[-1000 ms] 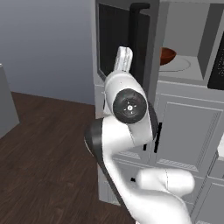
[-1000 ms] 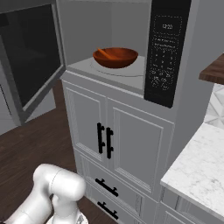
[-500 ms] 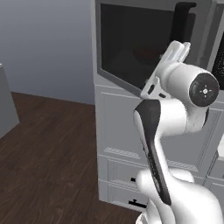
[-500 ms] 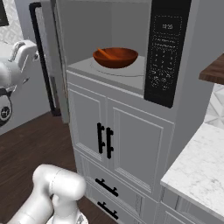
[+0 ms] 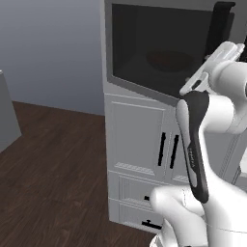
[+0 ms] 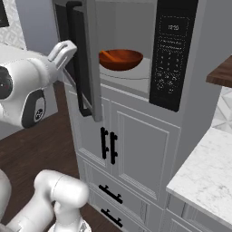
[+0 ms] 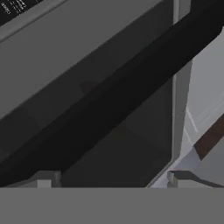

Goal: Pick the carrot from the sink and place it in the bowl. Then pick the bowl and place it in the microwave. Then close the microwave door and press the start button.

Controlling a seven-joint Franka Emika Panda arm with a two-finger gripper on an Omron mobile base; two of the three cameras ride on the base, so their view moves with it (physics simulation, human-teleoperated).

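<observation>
You had the gripper [image 7: 109,179] up against the outer face of the microwave door [image 6: 81,59], its fingers [image 7: 43,179] spread wide and closed on nothing; in the hand view the door's long black handle [image 7: 109,105] ran slantwise just ahead of the two tips, with the dark window behind it. From the right base view you could see the door standing partly swung in, its free edge forward of the microwave [image 6: 176,54] opening and a gap left on the hinge-far side. Through that gap the bowl [image 6: 120,59] sat on the light grey floor of the cavity, reddish-brown and upright, and the carrot [image 6: 107,55] lay inside it, leaning toward the bowl's left rim. The dark control panel [image 6: 171,50] stood to the right of the opening. From the left base view the door's window [image 5: 159,48] faced the camera, and the bowl showed only dimly through the glass. Below the microwave were the grey panelled cabinet doors [image 6: 131,149] with black handles, and a marble counter [image 6: 204,181] lay at the lower right.
</observation>
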